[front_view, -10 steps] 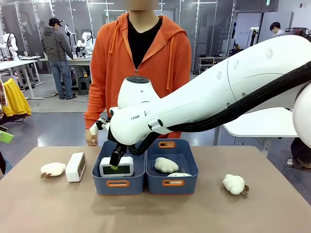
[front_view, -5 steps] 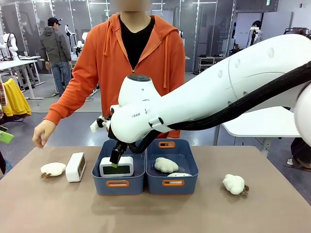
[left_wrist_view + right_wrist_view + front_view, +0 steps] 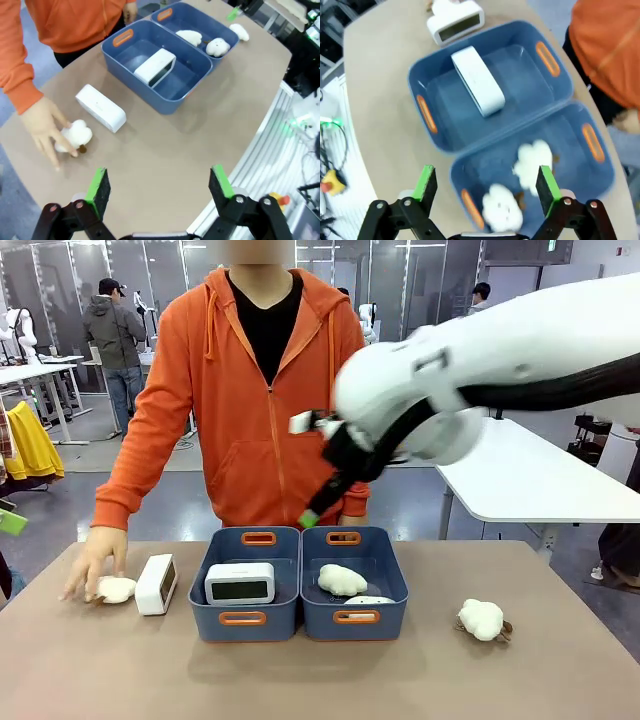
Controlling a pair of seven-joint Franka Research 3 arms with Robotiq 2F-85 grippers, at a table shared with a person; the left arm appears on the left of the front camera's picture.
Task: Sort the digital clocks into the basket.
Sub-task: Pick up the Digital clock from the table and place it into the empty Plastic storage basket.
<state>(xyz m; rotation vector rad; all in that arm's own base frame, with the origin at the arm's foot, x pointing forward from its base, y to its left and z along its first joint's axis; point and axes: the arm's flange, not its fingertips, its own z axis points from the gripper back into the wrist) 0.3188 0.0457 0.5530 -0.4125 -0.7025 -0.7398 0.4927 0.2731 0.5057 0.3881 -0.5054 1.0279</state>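
One white digital clock stands in the left blue basket. The other digital clock stands on the table just left of that basket. My right gripper hangs open and empty high above the two tubs, near the person's waist. From the right wrist view, the open gripper looks down on the clock in the basket and the clock outside it. My left gripper is open and empty, high beside the table's left end, well away from the table clock and the basket.
The adjoining right tub holds two cream plush toys. Another plush lies on the table at the right. The person's hand rests on a plush at the far left, next to the table clock.
My right gripper has risen out of the left basket and swung up to the right, leaving the clock there. The person's hand has come down onto the left plush.
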